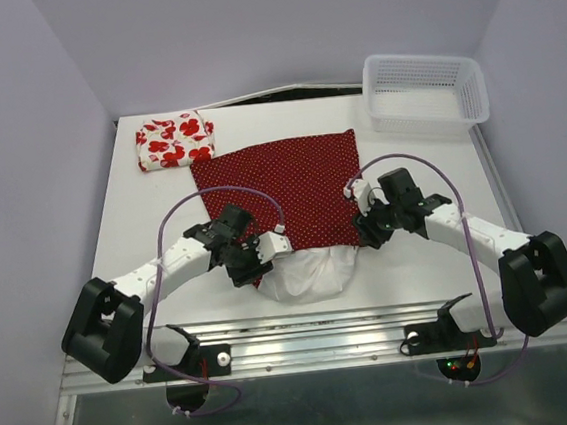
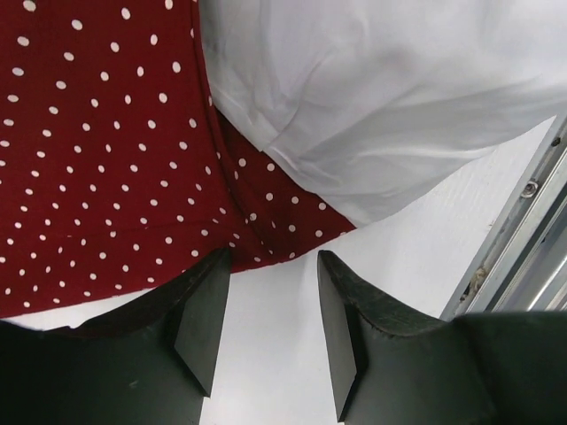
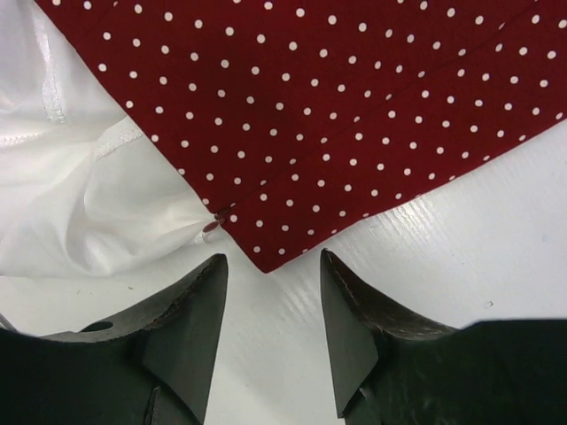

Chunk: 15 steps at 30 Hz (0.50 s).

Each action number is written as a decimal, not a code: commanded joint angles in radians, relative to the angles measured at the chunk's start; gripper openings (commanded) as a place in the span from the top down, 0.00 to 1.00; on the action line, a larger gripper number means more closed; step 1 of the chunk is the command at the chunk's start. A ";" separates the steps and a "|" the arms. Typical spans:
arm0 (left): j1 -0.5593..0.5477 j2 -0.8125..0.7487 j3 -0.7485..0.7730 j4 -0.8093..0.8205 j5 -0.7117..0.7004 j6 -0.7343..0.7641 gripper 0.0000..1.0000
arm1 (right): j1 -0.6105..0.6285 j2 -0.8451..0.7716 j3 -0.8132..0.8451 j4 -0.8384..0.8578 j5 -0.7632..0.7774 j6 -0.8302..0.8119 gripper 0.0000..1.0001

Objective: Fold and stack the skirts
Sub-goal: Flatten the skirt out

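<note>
Now, at the far left the floral skirt (image 1: 174,141) sits folded, while the dotted red skirt (image 1: 291,187) lies spread mid-table with its white lining (image 1: 309,273) bunched at the near edge. It looks like light, limp cloth that will sag and slip, so pinch the near corners. The left gripper (image 2: 272,266) hangs with fingers apart and empty at the near-left corner, perhaps brushing the hem, and the right gripper (image 3: 273,266) is likewise parted, just short of the near-right corner.

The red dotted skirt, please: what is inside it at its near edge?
White lining cloth spills out of the red dotted skirt; its extent inside is covered.
</note>
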 commanded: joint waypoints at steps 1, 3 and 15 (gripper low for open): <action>-0.009 0.014 0.050 0.037 0.039 -0.024 0.44 | 0.021 -0.002 -0.023 0.048 -0.027 -0.013 0.48; -0.010 0.026 0.052 0.040 0.044 -0.033 0.44 | 0.021 -0.002 -0.042 0.051 -0.001 -0.031 0.48; -0.010 0.091 0.075 0.061 0.069 -0.058 0.44 | 0.039 0.047 -0.116 0.244 0.130 0.005 0.50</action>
